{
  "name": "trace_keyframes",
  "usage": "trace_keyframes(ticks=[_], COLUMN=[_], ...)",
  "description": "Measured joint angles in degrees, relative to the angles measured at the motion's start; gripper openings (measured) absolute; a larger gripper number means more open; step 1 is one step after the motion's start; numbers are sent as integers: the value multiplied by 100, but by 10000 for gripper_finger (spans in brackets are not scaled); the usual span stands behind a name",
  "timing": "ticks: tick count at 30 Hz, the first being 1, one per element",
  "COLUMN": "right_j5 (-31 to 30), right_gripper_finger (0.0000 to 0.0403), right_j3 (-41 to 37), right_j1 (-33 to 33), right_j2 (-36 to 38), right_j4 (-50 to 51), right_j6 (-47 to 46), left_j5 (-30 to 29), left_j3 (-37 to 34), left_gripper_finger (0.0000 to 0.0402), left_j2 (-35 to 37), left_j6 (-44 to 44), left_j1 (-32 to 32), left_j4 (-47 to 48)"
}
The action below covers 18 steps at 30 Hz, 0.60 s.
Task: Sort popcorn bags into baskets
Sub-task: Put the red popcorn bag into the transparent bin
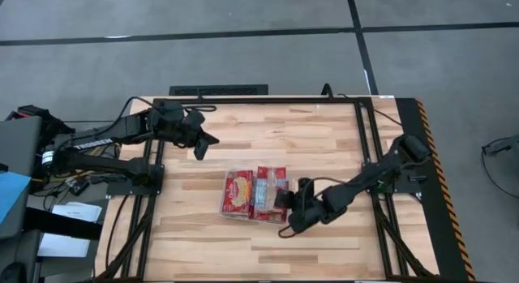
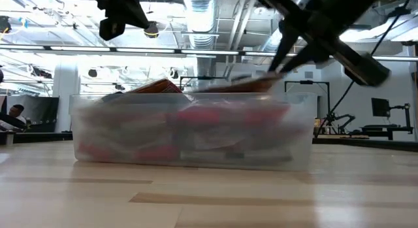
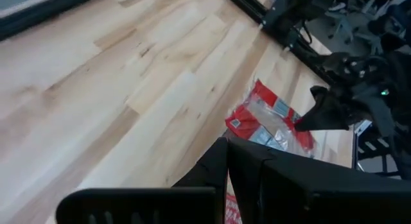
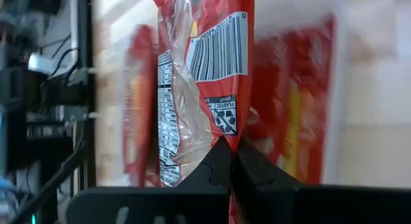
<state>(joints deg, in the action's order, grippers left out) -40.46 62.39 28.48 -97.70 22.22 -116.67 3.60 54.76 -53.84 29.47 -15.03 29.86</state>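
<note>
We have a popcorn bag (image 4: 205,76) pinched by its edge in the right tool (image 1: 285,203), poised over the 3 o'clock end of the basket (image 1: 229,212) mid-worktop — next, we release it in. The left tool (image 1: 203,143) waits closed and empty at 10 o'clock.

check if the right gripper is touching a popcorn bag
Touching. The right wrist view shows the right gripper with its fingers pinched together on the lower edge of a popcorn bag, barcode side facing the camera, above the tray.

A pale wooden bench (image 1: 324,145) stands on grey floor (image 1: 243,56) crossed by dark lines; ceiling ducts (image 2: 202,9) and lights hang overhead.
</note>
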Motion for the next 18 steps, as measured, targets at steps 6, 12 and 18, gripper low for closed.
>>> trace_keyframes(ticks=[6,12,18], right_j5=[-139,44,316], right_gripper_finger=[16,51,136], right_j3=[0,11,15], right_j1=[304,366,270], right_j2=[-368,-392,-342], right_j4=[-70,-210,-234], right_j6=[-697,-421,11], left_j5=[4,-169,-405], left_j3=[0,0,0], left_gripper_finger=[0,0,8], left_j2=[4,4,4], left_j6=[22,33,31], left_j1=[135,162,162], left_j4=[66,64,14])
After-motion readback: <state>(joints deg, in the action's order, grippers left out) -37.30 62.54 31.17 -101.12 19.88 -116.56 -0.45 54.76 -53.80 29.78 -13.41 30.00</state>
